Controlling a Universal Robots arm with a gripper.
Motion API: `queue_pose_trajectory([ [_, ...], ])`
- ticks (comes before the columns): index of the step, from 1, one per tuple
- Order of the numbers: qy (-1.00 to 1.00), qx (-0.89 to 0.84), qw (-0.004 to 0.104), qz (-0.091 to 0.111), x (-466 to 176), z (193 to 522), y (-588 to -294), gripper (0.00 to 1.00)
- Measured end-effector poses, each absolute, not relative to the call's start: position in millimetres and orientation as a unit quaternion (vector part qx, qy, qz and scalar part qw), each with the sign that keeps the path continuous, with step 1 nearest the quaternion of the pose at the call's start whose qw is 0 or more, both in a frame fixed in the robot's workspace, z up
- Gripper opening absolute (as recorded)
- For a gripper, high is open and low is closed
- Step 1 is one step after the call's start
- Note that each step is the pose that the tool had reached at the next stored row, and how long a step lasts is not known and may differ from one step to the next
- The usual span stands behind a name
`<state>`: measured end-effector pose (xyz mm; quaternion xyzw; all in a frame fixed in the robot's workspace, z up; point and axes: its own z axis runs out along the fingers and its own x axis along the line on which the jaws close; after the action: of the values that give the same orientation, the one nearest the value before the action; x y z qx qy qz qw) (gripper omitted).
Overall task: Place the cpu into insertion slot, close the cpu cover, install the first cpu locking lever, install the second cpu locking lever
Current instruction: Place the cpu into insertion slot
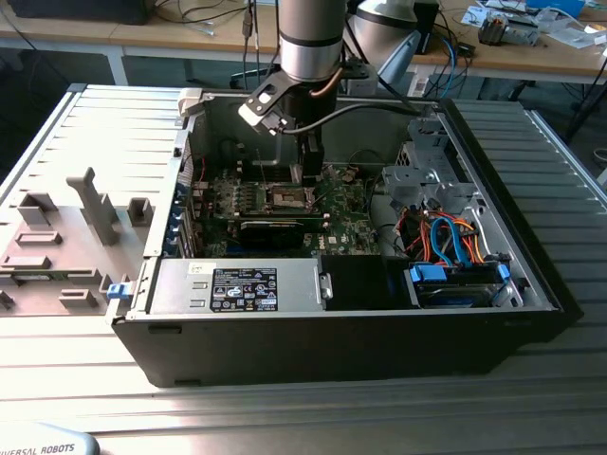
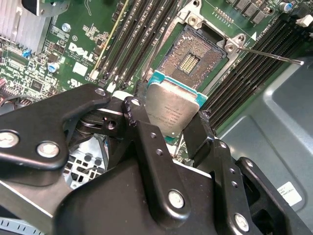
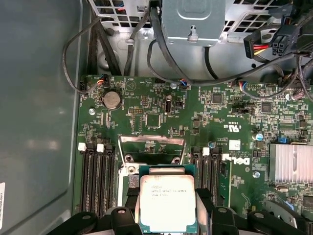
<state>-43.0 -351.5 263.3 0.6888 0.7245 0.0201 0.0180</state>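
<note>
Upright arm (image 1: 311, 38), tool (image 2: 171, 108) in tight pinch

Silver-grey cpu (image 3: 167, 203), green motherboard (image 3: 205, 115)

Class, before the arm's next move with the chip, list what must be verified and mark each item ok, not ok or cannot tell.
1. cpu clamped by the gripper on two opposite edges: ok.
2. insertion slot empty, contacts bare: ok.
3. cpu cover raised off the slot: ok.
4. One locking lever released, sticking out sideways: ok.
5. cpu corners matched to the slot: cannot tell.
</note>
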Motion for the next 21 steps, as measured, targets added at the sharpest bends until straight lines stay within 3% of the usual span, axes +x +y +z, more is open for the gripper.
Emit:
queue_pose_trajectory([
  [21,0.708,0.705,0.018,0.020,-44.9,251.7,-351.1,0.54],
])
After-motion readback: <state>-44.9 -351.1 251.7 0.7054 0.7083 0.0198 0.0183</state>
